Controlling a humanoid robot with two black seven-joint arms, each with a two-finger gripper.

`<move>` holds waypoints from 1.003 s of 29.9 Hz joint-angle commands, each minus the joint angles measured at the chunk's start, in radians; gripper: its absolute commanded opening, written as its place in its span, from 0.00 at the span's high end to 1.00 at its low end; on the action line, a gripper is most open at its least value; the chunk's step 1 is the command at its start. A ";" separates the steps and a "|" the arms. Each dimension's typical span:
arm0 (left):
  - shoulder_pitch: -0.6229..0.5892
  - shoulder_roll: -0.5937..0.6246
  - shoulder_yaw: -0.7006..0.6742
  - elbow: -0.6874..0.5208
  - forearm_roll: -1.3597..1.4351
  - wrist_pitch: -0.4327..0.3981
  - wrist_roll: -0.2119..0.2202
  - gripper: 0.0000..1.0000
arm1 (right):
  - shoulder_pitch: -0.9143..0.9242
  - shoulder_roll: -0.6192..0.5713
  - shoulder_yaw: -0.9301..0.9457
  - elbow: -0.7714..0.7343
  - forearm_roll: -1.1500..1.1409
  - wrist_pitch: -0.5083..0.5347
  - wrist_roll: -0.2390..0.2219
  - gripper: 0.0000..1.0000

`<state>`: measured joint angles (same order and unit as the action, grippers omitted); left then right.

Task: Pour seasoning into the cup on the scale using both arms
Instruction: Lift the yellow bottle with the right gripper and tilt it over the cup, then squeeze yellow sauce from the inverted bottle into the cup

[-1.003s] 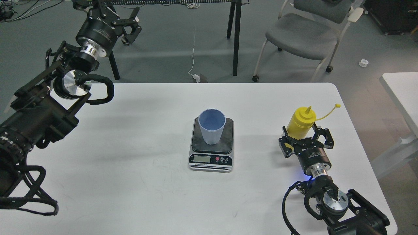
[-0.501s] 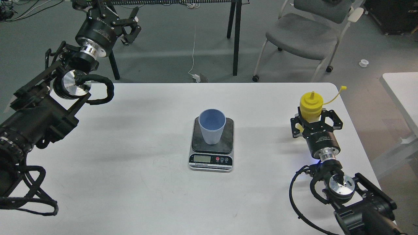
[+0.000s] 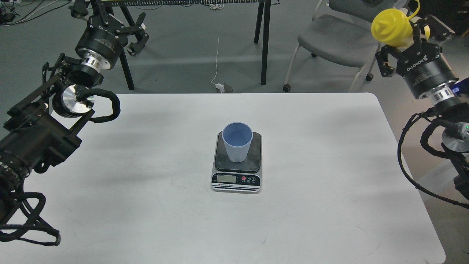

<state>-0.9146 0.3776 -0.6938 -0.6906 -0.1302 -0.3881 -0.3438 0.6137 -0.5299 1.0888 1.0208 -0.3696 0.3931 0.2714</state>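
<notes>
Head view of a bimanual pouring setup. At centre, the light blue ribbed cup [image 3: 237, 141] stands upright on the dark platform of the kitchen scale [image 3: 237, 162]; its interior shows only a plain blue bottom, with no visible contents. The scale's front panel, facing the camera, carries an LCD display [image 3: 226, 178] and round buttons [image 3: 248, 179], the readout too small to read. The yellow squeeze bottle [image 3: 391, 26] is held high at upper right, off the table and well apart from the cup, tilted so that its pointed nozzle aims to the left; part of its thin tether curls at the top edge. The right gripper [image 3: 412, 31] pinches the bottle between its two fingers, which lie against the bottle's sides. The left gripper [image 3: 126, 33], raised beyond the far left corner of the table, has its fingers spread and holds nothing. The white table [image 3: 146, 190] bears faint scuffs. Beyond it lie grey floor, a grey chair [image 3: 339, 38], black table legs [image 3: 264, 40], and a white cable [image 3: 217, 51] running to a plug.
</notes>
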 commanded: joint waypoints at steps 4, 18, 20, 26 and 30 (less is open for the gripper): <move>0.063 0.004 -0.007 0.005 0.000 -0.005 0.003 0.00 | 0.125 0.017 -0.168 0.064 -0.457 -0.181 0.034 0.61; 0.115 0.009 -0.013 0.013 -0.002 -0.035 0.002 0.00 | 0.458 0.185 -0.803 -0.057 -0.980 -0.473 0.071 0.61; 0.115 0.009 -0.021 0.013 0.000 -0.035 0.002 0.00 | 0.459 0.209 -0.825 -0.080 -1.035 -0.493 0.071 0.61; 0.115 0.006 -0.021 0.013 0.000 -0.034 0.000 0.00 | 0.445 0.271 -0.897 -0.120 -1.108 -0.562 0.071 0.63; 0.117 0.006 -0.021 0.013 0.000 -0.034 0.000 0.00 | 0.429 0.321 -0.954 -0.172 -1.108 -0.631 0.071 0.63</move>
<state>-0.7988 0.3835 -0.7149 -0.6782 -0.1312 -0.4220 -0.3433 1.0544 -0.2435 0.1702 0.8804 -1.4762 -0.1944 0.3423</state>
